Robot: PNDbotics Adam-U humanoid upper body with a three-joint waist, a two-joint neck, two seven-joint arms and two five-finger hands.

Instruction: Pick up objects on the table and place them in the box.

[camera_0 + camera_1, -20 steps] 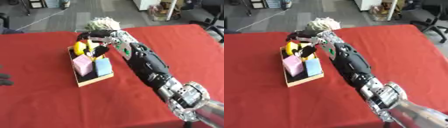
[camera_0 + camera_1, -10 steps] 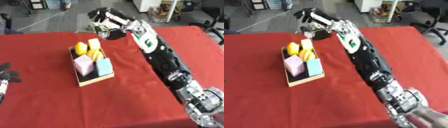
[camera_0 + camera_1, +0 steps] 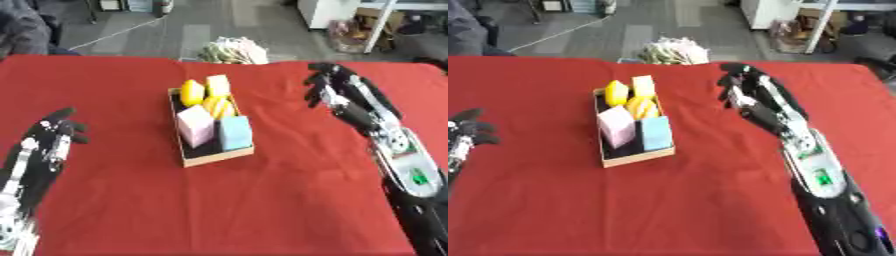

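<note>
A shallow cardboard box (image 3: 216,156) sits mid-table on the red cloth. Inside it stand a pink block (image 3: 196,125), a light blue block (image 3: 234,133), an orange fruit (image 3: 217,106), a yellow fruit (image 3: 192,92) and a pale yellow block (image 3: 219,85). My right hand (image 3: 337,91) hovers open to the right of the box, fingers spread, holding nothing. My left hand (image 3: 48,141) hovers open at the lower left, fingers up, well apart from the box.
The red table (image 3: 262,200) spreads wide in front of and beside the box. Beyond its far edge lies a pale bundle (image 3: 233,51) on the grey floor. Chairs and shelving stand further back.
My right hand has left the box, swung up over the far edge, then come down to the box's right, open. The left hand has come further into view. The whole picture has shifted.
</note>
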